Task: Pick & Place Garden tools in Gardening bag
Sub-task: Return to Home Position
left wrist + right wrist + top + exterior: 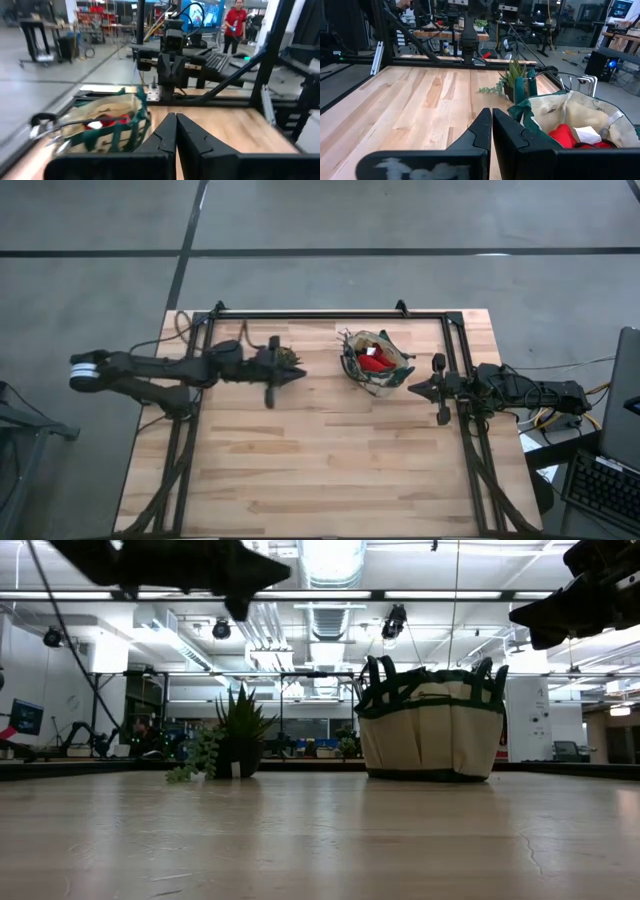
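Note:
The beige gardening bag (376,363) with dark green trim stands upright on its base at the table's far middle; it also shows in the low view (431,722). Red glove fabric (566,136) and metal tool handles (47,124) show inside its open top. My left gripper (300,375) is shut and empty, raised to the bag's left. My right gripper (413,390) is shut and empty, raised to the bag's right. In the left wrist view my left gripper (176,125) points to the right of the bag (107,127).
A small leafy plant in a dark pot (288,357) stands on the table just behind my left gripper; it also shows in the low view (235,735). A black frame (330,314) runs around the table. The near half of the wooden tabletop (320,470) is bare.

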